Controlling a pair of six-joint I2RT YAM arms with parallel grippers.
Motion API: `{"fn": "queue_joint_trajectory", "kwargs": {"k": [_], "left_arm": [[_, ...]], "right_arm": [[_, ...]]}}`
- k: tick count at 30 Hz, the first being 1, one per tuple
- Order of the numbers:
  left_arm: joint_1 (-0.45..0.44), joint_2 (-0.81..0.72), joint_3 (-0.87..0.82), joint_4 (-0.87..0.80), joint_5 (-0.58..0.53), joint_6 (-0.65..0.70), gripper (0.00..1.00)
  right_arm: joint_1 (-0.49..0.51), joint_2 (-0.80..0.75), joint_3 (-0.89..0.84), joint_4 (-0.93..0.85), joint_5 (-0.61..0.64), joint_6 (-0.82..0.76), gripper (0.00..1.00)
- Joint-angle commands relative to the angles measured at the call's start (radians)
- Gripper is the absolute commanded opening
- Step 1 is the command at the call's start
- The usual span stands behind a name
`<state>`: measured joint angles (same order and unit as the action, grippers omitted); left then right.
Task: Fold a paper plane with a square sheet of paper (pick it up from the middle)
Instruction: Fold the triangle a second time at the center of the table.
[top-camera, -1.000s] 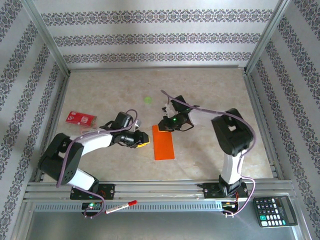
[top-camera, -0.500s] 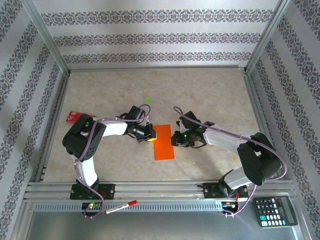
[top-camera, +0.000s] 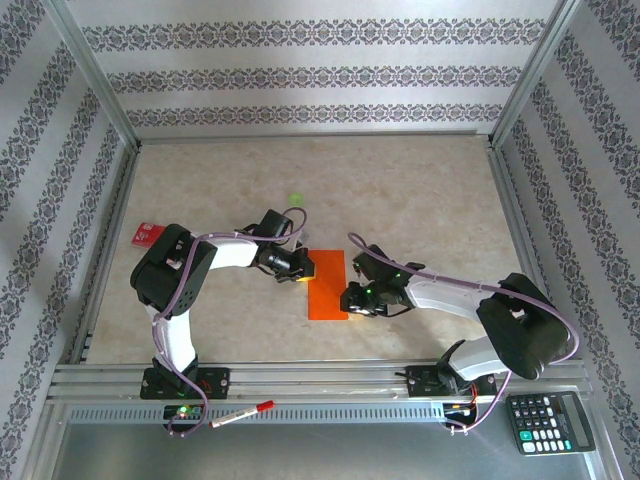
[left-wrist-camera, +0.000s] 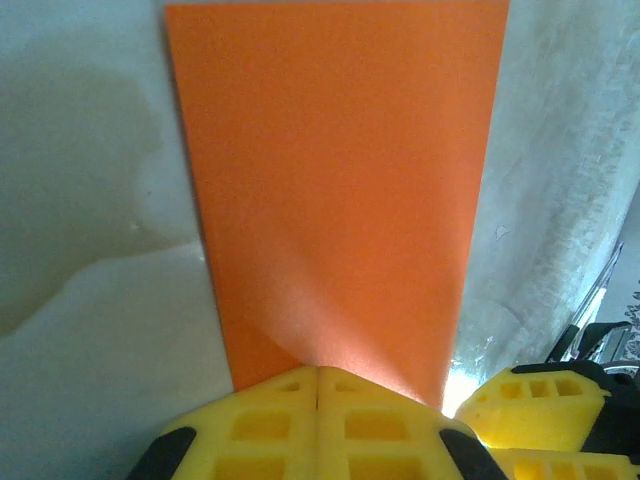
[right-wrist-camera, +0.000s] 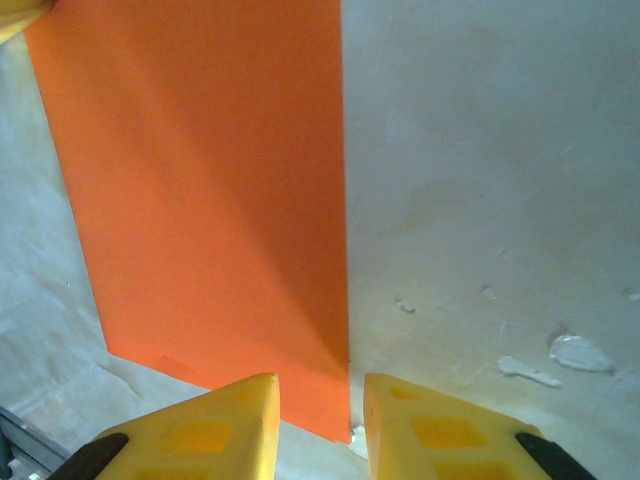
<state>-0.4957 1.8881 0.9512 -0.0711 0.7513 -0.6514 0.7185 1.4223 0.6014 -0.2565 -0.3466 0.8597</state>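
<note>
Fully closed, the left gripper (left-wrist-camera: 318, 378) is touching the square sheet of paper (left-wrist-camera: 335, 180) at its left edge. The right gripper (right-wrist-camera: 320, 388), slightly parted and empty, is straddling the sheet's right edge.

The square sheet of paper (left-wrist-camera: 335, 190) looks matt and smooth; the table (top-camera: 420, 190) glossy, mottled, stone-like.
</note>
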Motion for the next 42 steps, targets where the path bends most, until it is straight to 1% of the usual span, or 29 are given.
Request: {"fn": "queue_joint_trajectory", "kwargs": {"k": [1, 11, 19, 28, 31, 37, 42], "left_arm": [[-0.003, 0.041, 0.003, -0.091, -0.036, 0.049, 0.00], [-0.004, 0.045, 0.005, -0.107, -0.045, 0.060, 0.00], [-0.004, 0.046, 0.006, -0.119, -0.049, 0.067, 0.00], [-0.003, 0.048, 0.007, -0.122, -0.053, 0.071, 0.00], [-0.002, 0.047, 0.005, -0.126, -0.055, 0.071, 0.00], [-0.003, 0.047, 0.003, -0.125, -0.057, 0.072, 0.00], [-0.003, 0.052, 0.005, -0.125, -0.061, 0.075, 0.00]], "right_arm": [[0.021, -0.010, -0.016, 0.030, 0.032, 0.055, 0.28], [0.043, 0.009, -0.031, 0.070, 0.031, 0.082, 0.28], [0.049, 0.028, -0.039, 0.160, 0.001, 0.103, 0.29], [0.049, 0.027, -0.038, 0.210, -0.024, 0.111, 0.26], [0.048, 0.011, -0.041, 0.191, -0.020, 0.112, 0.25], [0.069, -0.048, -0.019, 0.035, 0.080, 0.090, 0.25], [0.087, -0.058, -0.018, 0.017, 0.107, 0.099, 0.25]]}}
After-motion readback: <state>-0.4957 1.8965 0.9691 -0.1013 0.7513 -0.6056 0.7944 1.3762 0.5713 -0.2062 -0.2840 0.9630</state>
